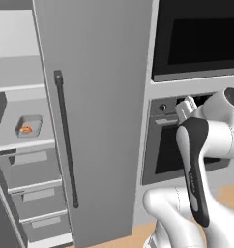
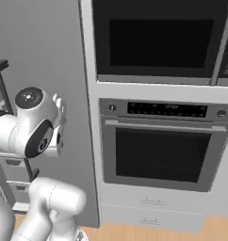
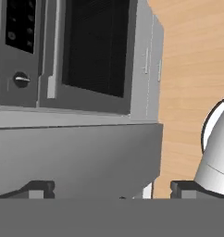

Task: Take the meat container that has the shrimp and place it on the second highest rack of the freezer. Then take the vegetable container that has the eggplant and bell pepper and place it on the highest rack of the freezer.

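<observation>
The meat container (image 1: 28, 126) lies flat on a freezer (image 1: 97, 121) shelf, left of the door; gripper (image 3: 111, 190) spread wide, empty.

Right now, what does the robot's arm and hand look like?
A glossy white arm of rounded segments, with a dark band along one link and a dark round joint cap. The hand ends in two small dark, blocky fingertips. No cables show.

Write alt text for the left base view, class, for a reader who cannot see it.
A tall grey freezer stands open, a small tray holding an orange shrimp on a shelf above its drawers. The white arm rises at right, before a wall oven.
</observation>
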Robot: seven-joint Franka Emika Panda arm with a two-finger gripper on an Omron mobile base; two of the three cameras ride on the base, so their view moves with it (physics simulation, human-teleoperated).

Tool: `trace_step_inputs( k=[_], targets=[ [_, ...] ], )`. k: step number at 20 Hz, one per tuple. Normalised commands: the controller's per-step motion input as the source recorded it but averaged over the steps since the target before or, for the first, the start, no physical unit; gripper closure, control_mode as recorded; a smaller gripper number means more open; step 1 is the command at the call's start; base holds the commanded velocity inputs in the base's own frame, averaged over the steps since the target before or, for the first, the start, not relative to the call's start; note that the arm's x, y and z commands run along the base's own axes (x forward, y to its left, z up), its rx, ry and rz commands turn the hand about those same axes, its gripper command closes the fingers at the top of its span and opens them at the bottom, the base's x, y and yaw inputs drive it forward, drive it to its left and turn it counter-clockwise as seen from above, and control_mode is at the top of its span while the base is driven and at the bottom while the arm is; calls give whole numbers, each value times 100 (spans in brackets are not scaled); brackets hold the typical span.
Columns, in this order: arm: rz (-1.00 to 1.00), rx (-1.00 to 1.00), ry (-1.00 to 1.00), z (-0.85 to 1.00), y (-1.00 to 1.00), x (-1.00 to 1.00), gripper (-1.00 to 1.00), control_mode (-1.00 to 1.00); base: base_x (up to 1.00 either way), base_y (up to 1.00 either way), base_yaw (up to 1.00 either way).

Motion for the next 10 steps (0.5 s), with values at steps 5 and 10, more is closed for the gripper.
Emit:
trace_step_inputs(
  k=[5, 10],
  targets=[
    [0, 0, 0, 0, 0, 0, -100, 100, 0, -100, -18],
    [0, 0, 0, 0, 0, 0, -100, 100, 0, -100, -17]
  ],
)
